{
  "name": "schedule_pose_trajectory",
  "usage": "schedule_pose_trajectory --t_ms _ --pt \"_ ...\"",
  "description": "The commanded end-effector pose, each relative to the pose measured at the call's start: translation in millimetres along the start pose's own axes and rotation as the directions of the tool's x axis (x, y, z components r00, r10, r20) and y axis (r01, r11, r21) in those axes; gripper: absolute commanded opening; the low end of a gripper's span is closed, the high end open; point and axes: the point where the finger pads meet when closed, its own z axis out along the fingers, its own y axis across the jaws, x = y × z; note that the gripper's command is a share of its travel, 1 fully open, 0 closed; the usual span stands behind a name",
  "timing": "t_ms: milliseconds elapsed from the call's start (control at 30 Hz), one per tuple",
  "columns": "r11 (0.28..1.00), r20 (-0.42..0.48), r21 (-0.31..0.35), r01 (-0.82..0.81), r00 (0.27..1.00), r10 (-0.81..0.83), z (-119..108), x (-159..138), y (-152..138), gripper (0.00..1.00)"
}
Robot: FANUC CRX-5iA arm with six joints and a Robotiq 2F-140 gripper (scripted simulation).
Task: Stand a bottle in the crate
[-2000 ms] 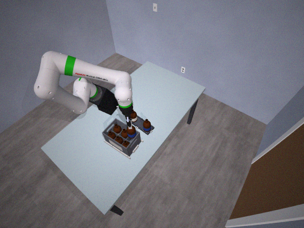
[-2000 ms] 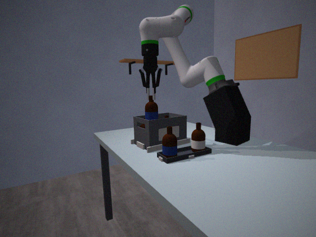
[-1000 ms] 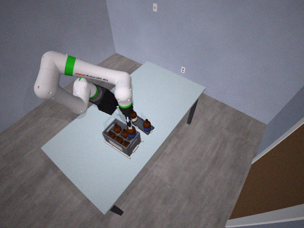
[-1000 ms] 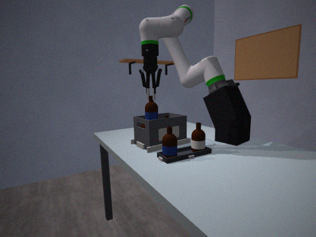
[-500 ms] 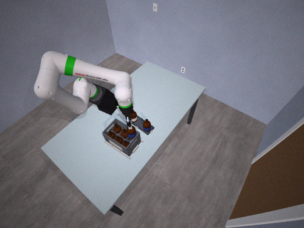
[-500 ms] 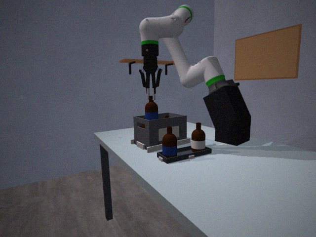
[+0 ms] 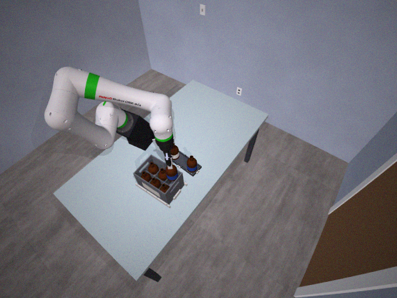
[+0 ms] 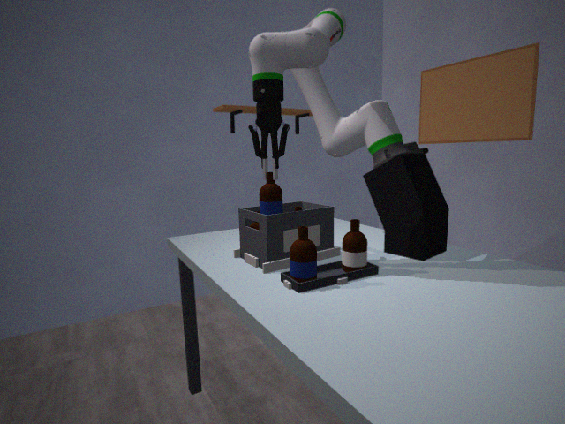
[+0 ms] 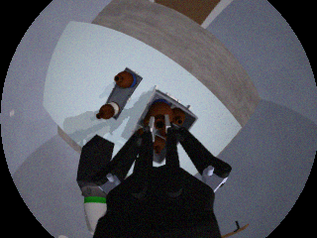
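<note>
My gripper (image 8: 270, 172) is shut on the neck of a brown bottle with a blue label (image 8: 270, 197) and holds it upright, partly lowered into a cell of the grey crate (image 8: 285, 231). The same bottle (image 7: 171, 172) shows at the crate's corner nearest the tray in the overhead view, with several other brown bottles (image 7: 155, 177) standing in the crate (image 7: 160, 180). The black tray (image 8: 329, 276) holds a blue-label bottle (image 8: 303, 259) and a white-label bottle (image 8: 354, 245), both upright. In the wrist view the fingers grip the bottle top above the crate (image 9: 169, 114).
The arm's black base (image 8: 407, 203) stands behind the tray on the pale table. The table edge (image 8: 200, 260) runs close to the crate's left side. A small shelf (image 8: 259, 110) hangs on the far wall.
</note>
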Motion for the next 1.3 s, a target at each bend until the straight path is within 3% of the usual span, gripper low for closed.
schedule_pose_trajectory --t_ms 0,1267 --pt "1.0 0.0 0.0 0.0 1.0 0.0 1 0 0 0.0" --pt "1.0 0.0 0.0 0.0 1.0 0.0 35 0 0 0.0"
